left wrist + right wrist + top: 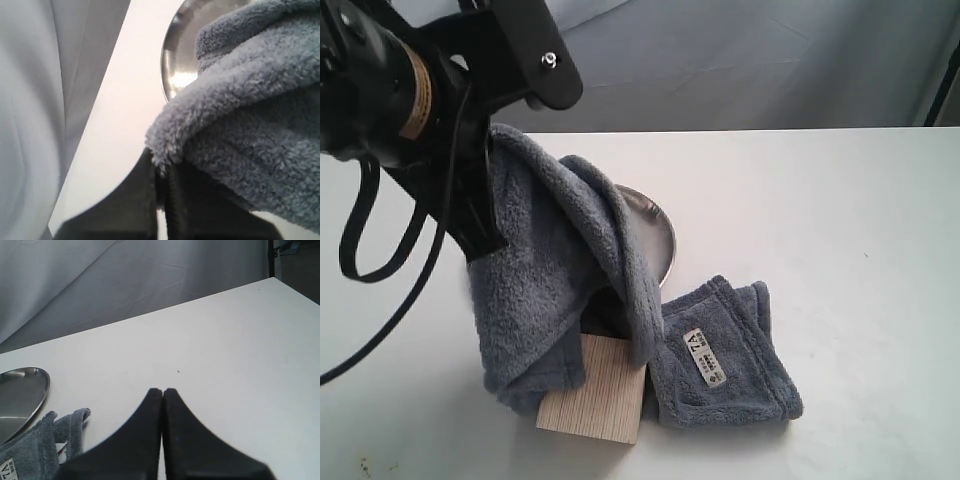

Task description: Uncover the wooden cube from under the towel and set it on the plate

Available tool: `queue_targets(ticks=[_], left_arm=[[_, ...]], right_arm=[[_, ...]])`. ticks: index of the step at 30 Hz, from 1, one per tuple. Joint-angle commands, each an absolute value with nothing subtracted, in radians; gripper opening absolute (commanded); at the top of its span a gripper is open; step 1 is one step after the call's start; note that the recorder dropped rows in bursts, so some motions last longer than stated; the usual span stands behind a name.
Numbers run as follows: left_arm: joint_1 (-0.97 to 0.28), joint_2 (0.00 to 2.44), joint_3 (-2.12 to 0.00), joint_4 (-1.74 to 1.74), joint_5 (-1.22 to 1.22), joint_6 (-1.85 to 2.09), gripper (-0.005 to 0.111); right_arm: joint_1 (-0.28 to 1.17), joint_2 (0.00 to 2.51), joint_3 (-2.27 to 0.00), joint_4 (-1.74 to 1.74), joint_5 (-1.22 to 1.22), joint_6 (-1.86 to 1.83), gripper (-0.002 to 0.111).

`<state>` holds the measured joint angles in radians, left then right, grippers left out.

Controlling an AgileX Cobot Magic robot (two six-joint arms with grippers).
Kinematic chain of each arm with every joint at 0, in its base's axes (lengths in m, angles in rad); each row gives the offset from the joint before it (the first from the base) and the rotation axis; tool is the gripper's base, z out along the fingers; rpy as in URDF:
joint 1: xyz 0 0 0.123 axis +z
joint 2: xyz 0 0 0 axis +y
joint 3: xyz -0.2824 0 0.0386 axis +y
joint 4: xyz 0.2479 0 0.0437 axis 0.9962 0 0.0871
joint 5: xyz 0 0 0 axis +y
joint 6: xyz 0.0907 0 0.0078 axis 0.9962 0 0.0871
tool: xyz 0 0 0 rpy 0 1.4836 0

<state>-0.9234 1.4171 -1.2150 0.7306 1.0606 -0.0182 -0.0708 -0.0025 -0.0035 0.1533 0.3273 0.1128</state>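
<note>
- Closest, the left claw (pixel 161 175) pinches the towel (pixel 555 270) by its top edge, holding it lifted.
- Its label end lies folded on the surface (pixel 840 300).
- The plate (pixel 658 232) sits behind, partly hidden.
- The wooden cube (pixel 595 402) stands mostly exposed, touching the hanging fold.
- The right claw (pixel 162 396) is closed, empty.
</note>
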Motion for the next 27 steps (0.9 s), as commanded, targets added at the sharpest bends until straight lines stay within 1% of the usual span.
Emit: queue_targets(ticks=[1,6,11,15,27], left_arm=[[-0.865,1.41,-1.215,0.735,0.895,0.045,0.0],[-0.848,1.42,-1.215,0.763,0.721,0.095,0.0],[-0.848,1.465,-1.215,0.856,0.616,0.111,0.0],[-0.848,1.525,-1.215,0.865,0.513,0.111,0.0],[-0.848,1.683,-1.215,0.866,0.068,0.109,0.0]], right_arm=[[-0.07,0.0,0.0,0.144,0.326,0.107,0.0],[-0.07,0.0,0.0,0.144,0.326,0.107,0.0],[-0.07,0.0,0.0,0.144,0.326,0.107,0.0],[-0.07,0.0,0.0,0.144,0.326,0.107,0.0],[-0.07,0.0,0.0,0.144,0.326,0.107,0.0]])
